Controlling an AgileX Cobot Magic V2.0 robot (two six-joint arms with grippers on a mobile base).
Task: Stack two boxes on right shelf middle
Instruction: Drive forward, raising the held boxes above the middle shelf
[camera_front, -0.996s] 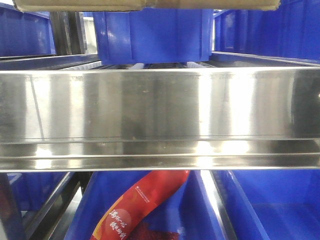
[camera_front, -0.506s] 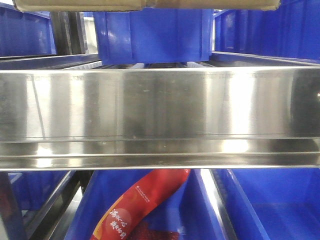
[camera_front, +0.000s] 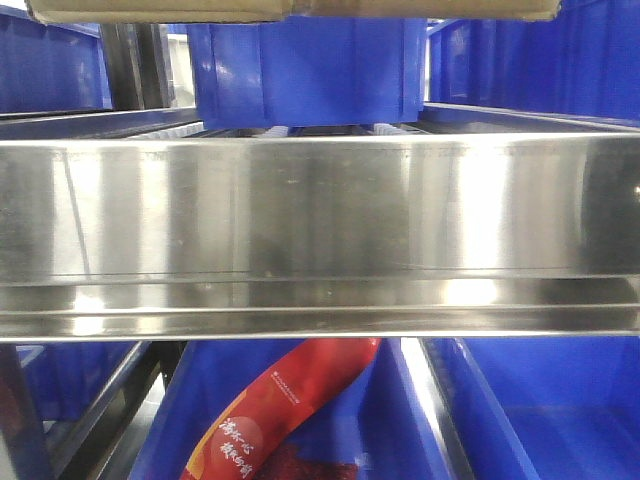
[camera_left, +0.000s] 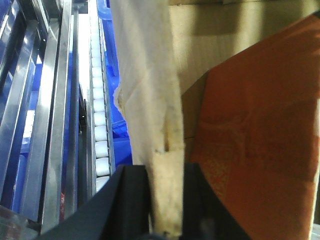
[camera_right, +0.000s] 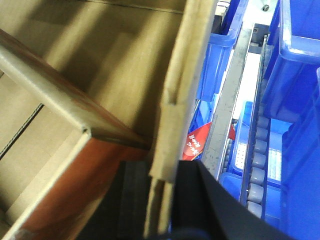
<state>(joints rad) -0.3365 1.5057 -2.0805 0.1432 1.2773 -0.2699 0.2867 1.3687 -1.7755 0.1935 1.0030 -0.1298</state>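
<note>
Nothing moved; red packet (camera_front: 280, 405) below shelf (camera_front: 320, 220) shows unreadable lettering.

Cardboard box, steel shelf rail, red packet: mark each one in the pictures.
cardboard box (camera_front: 300, 10): front-facing view, on its bottom edge at the top of the frame.
steel shelf rail (camera_front: 320, 210): front-facing view, on the broad mirror-like front face.
red packet (camera_front: 285, 400): front-facing view, on its printed middle, inside a blue bin.

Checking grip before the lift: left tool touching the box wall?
Touching. The left wrist view shows the left tool with one finger on each side of the box wall, pressed against it.
</note>
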